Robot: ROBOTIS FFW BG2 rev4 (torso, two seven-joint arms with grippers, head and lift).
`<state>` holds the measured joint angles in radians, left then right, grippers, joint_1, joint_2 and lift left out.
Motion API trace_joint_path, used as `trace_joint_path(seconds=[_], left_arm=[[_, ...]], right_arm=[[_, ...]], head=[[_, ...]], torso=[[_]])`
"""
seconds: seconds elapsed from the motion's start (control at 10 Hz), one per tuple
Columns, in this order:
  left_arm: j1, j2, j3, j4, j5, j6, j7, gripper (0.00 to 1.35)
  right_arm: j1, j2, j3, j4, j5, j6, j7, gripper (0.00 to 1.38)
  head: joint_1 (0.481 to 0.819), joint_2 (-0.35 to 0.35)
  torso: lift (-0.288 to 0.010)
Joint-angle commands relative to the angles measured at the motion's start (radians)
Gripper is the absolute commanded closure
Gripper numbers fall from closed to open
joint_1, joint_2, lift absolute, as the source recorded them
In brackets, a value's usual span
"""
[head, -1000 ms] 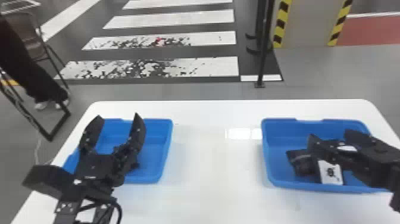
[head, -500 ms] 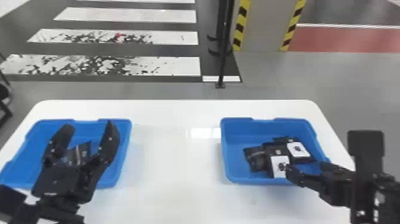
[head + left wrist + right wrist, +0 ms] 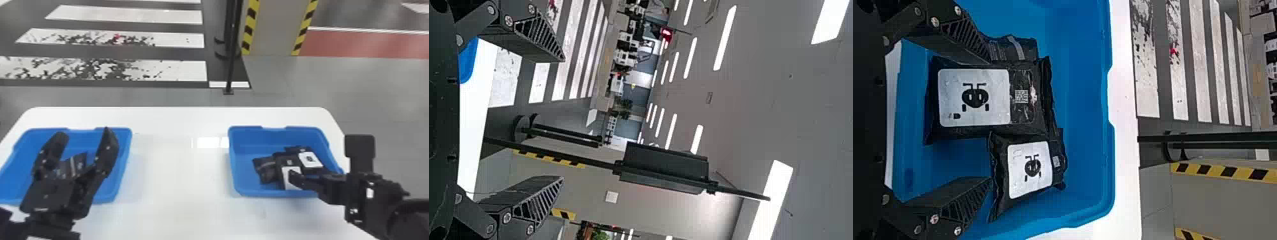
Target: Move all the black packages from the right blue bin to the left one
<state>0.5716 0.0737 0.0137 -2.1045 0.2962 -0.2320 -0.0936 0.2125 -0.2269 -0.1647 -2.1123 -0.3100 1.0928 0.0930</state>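
One black plastic package (image 3: pixel 79 160), at least, is lying on the far left side of my work, inside the left blue plastic bin (image 3: pixel 124 159), so the move is already partly done as things are standing. My own parts are covering some of that bin, and I cannot tell whether more packages are hiding behind them. Above it I am holding my left gripper (image 3: pixel 84 135) with its two black fingers spread wide and nothing between them.

Between the bins, the white table (image 3: pixel 178 166) is giving me a bare stretch that anything I carry across must pass over.

On the right, at least three packages are waiting in the right blue plastic bin (image 3: pixel 243 137), and they are the work left. Leftmost, a wrinkled black package with a grey strip (image 3: pixel 1014 47) is lying beside the others. Next to it, a large black package with a white label (image 3: pixel 973 97) is resting nearer my body, and farther to the right a smaller black package with a white label (image 3: pixel 1029 167) is lying against it. Dark edges are showing beyond the large one, and I cannot tell if they are belonging to another package.

My right gripper (image 3: pixel 989 120) is hovering open over this group, gripping nothing. I am judging that picking is the step in hand, with most of the visible packages needing transfer.
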Motion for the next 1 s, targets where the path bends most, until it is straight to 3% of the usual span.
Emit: trace_joint_path(seconds=[0.0,0.4,0.5,0.8,0.9], left_arm=[[-0.002,0.003,-0.008,0.000,0.001,-0.006,-0.001,0.22],[-0.002,0.003,-0.008,0.002,0.003,-0.016,-0.006,0.22],[-0.002,0.005,-0.010,0.002,0.003,-0.016,-0.008,0.22],[-0.005,0.006,-0.016,0.002,0.007,-0.023,-0.008,0.22],[-0.005,0.006,-0.016,0.002,0.009,-0.023,-0.008,0.22]], right_arm=[[-0.038,0.003,0.017,0.079,-0.007,-0.033,-0.007,0.21],[-0.068,0.003,0.047,0.152,-0.029,-0.047,-0.022,0.21],[-0.068,0.003,0.049,0.155,-0.037,-0.035,-0.022,0.29],[-0.053,0.006,0.053,0.135,-0.089,-0.028,-0.033,1.15],[-0.048,0.006,0.063,0.116,-0.101,-0.050,-0.039,1.16]], head=[[0.695,-0.075],[0.695,-0.068],[0.695,-0.065],[0.695,-0.055],[0.695,-0.048]], torso=[[-0.132],[-0.132],[-0.132],[-0.132],[-0.132]])
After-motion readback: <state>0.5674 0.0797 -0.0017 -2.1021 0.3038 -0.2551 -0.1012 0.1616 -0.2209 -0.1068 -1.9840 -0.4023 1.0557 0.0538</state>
